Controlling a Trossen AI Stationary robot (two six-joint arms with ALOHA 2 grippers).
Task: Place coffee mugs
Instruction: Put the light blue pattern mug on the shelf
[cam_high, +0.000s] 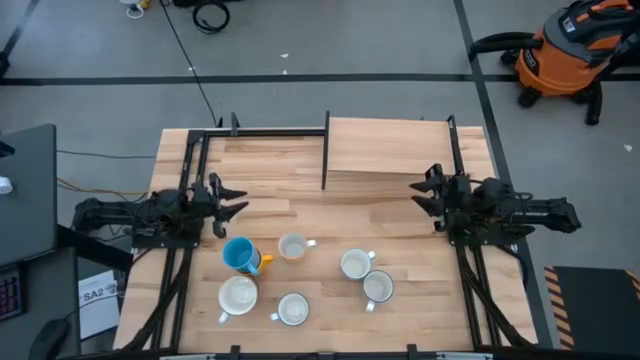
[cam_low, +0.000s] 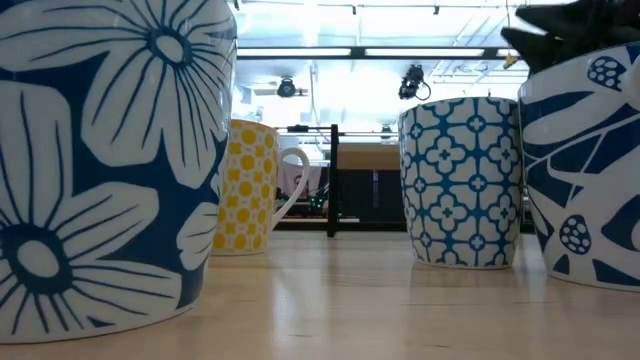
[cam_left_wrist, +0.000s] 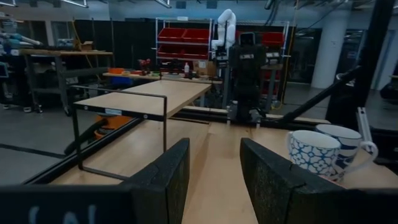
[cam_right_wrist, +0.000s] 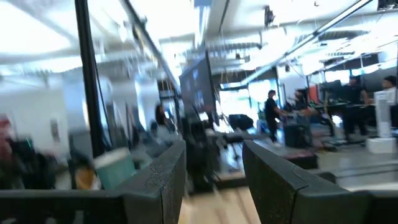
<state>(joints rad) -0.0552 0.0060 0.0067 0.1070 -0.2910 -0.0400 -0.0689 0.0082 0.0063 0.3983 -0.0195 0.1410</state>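
Observation:
Several coffee mugs stand upright on their bases in the near half of the table. In the high view I see a bright blue one (cam_high: 240, 255), small white ones (cam_high: 292, 247) (cam_high: 293, 310), a larger white one (cam_high: 238, 296) and a pair (cam_high: 356, 264) (cam_high: 378, 287). The low view shows a blue flowered mug (cam_low: 100, 160), a yellow-patterned mug (cam_low: 250, 190) and a blue tile-patterned mug (cam_low: 460, 180). My left gripper (cam_high: 238, 199) (cam_left_wrist: 214, 180) is open at the table's left, pointing right, farther back than the mugs. My right gripper (cam_high: 420, 195) (cam_right_wrist: 214, 180) is open at the table's right, pointing left.
A raised wooden platform (cam_high: 390, 150) with a dark upright edge (cam_high: 326, 150) fills the far middle and right of the table. Black frame rails (cam_high: 190, 150) run along both sides. Bare wood (cam_high: 330, 215) lies between the two grippers. An orange vacuum (cam_high: 570, 50) stands on the floor beyond.

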